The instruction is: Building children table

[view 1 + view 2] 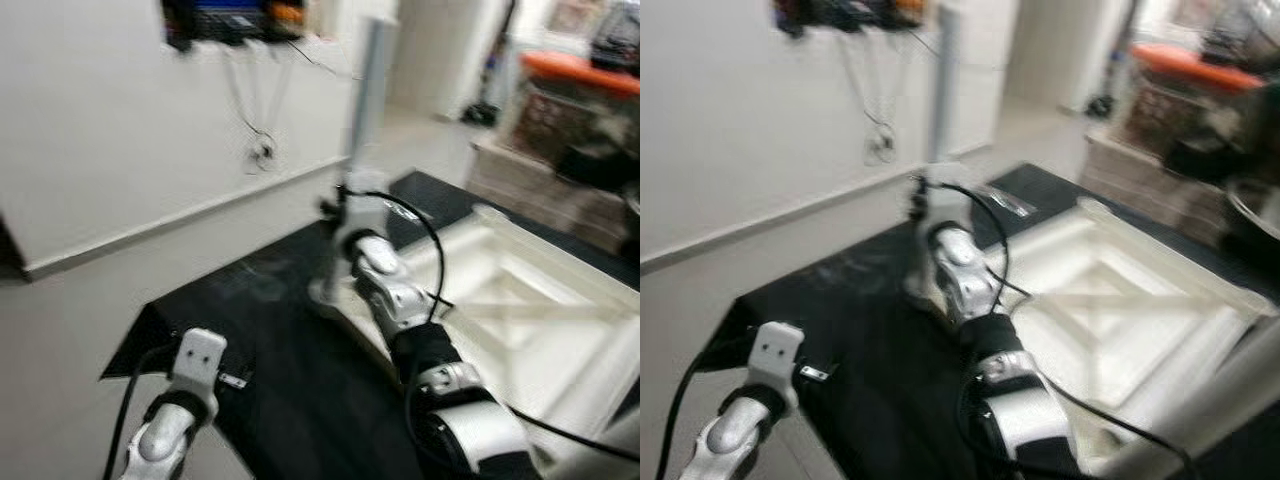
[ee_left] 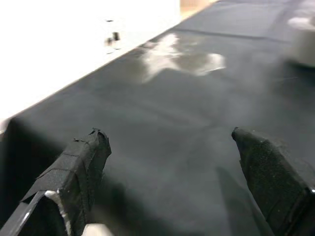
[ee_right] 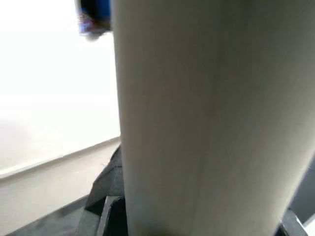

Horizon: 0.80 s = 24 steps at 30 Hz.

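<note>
A white children's table top [image 1: 530,300] lies upside down on a black mat [image 1: 280,340]. A pale grey table leg [image 1: 368,90] stands upright at its near left corner. My right gripper [image 3: 197,221] is shut on the leg low down, with black fingers [image 3: 106,216] on both sides of it; the right arm [image 1: 395,290] reaches forward to it. My left arm [image 1: 195,365] sits at the mat's near left corner. There the left gripper [image 2: 172,162] is open just over the bare mat, holding nothing.
A white wall with a baseboard [image 1: 190,215] runs along the left. A blue and orange device [image 1: 230,18] with hanging cables sits high on it. Boxes and an orange-topped object [image 1: 575,70] stand at the back right. A pale bar [image 1: 1200,420] crosses the near right corner.
</note>
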Available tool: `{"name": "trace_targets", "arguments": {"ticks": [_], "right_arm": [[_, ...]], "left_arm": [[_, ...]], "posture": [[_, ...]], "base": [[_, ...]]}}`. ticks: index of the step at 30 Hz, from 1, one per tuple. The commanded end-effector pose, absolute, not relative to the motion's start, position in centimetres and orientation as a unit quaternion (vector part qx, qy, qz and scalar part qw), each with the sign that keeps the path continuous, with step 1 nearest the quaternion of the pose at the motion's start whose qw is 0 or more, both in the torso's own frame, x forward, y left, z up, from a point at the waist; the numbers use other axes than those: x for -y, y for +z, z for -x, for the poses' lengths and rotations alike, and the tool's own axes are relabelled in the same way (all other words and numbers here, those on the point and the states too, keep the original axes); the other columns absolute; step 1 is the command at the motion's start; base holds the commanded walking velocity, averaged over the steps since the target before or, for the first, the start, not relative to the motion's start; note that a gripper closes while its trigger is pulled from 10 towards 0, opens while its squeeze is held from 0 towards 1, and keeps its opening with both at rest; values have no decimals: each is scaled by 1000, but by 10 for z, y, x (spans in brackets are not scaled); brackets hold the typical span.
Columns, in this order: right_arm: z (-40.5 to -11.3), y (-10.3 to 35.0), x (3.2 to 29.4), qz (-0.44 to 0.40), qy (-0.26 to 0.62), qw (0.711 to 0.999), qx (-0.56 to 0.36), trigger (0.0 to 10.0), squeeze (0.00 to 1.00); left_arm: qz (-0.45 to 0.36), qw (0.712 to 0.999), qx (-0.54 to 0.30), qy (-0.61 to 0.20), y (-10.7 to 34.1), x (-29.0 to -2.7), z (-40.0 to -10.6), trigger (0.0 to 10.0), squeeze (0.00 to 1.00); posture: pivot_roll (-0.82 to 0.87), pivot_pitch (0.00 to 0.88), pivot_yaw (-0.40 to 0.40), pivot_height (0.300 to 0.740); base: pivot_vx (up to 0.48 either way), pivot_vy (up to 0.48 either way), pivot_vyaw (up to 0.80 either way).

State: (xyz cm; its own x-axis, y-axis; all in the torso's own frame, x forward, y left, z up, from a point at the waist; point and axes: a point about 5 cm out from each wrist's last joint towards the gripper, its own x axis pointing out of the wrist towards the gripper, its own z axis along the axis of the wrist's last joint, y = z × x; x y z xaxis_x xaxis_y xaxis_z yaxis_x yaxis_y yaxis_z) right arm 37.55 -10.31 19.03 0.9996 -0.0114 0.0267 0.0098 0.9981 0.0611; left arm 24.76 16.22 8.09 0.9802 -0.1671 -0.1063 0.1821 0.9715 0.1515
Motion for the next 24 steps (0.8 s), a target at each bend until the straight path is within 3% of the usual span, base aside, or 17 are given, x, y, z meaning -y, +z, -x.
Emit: {"name": "trace_targets", "arguments": {"ticks": [1,2,3,5,6,7,8,10,11,13,14,16,18,19,22,23,24], "right_arm": [[-358,154,115,-19,-25,998,-57,0,0],[-358,154,115,-19,-25,998,-57,0,0],[-350,158,105,-22,22,999,-44,10000,0],[-350,158,105,-22,22,999,-44,10000,0],[-345,164,93,-56,103,993,-23,10000,0],[-347,173,84,-82,184,979,-7,10000,1000],[-347,173,84,-82,184,979,-7,10000,1000],[-361,195,72,-77,271,959,19,10000,1000],[-365,200,69,-65,305,950,28,10000,0],[-367,206,60,-50,394,917,38,10000,0],[-367,206,60,-50,394,917,38,10000,0],[-362,206,51,-33,476,878,42,10000,0],[-360,205,49,-26,498,866,43,10000,0],[-356,203,45,-27,510,859,39,118,0],[-354,197,41,-24,509,860,22,0,0],[-355,191,41,-18,470,883,6,0,0],[-363,182,48,-12,368,929,-23,0,0]], "left_arm": [[-78,991,-47,-100,81,-156,-249,10000,0],[-78,991,-47,-100,81,-156,-249,10000,0],[-77,991,-47,-100,81,-156,-249,10000,0],[-77,991,-47,-100,81,-156,-249,10000,0],[-78,991,-48,-100,81,-157,-250,10000,0],[-79,991,-48,-102,81,-158,-251,10000,0],[-79,991,-48,-102,81,-158,-251,10000,0],[-80,990,-43,-104,83,-157,-254,10000,0],[-80,991,-42,-103,84,-158,-255,10000,0],[-80,991,-41,-102,84,-158,-256,10000,0],[-80,991,-41,-102,84,-158,-256,10000,0],[-81,991,-41,-102,85,-159,-255,10000,0],[-81,991,-41,-102,85,-159,-255,10000,0],[-82,991,-41,-102,84,-159,-254,10000,0],[-82,991,-41,-101,84,-159,-254,10000,0],[-82,991,-41,-99,84,-160,-253,10000,0],[-82,991,-41,-98,84,-160,-252,10000,0]], "posture": [[92,0,-111,740],[92,0,-111,740],[88,0,-109,740],[88,0,-109,740],[77,0,-101,740],[83,0,-104,740],[83,0,-104,740],[86,0,-104,740],[91,0,-107,740],[95,0,-107,740],[95,0,-107,740],[98,0,-108,740],[98,0,-108,740],[101,0,-111,740],[105,0,-121,740],[107,0,-122,740],[106,0,-122,740]], "base": [[0,0,0],[0,0,0],[0,0,0],[0,0,0],[0,0,0],[0,0,0],[0,0,0],[0,0,0],[0,0,0],[0,0,0],[0,0,0],[0,0,0],[0,0,0],[0,0,0],[0,0,0],[0,0,0],[0,0,0]]}}
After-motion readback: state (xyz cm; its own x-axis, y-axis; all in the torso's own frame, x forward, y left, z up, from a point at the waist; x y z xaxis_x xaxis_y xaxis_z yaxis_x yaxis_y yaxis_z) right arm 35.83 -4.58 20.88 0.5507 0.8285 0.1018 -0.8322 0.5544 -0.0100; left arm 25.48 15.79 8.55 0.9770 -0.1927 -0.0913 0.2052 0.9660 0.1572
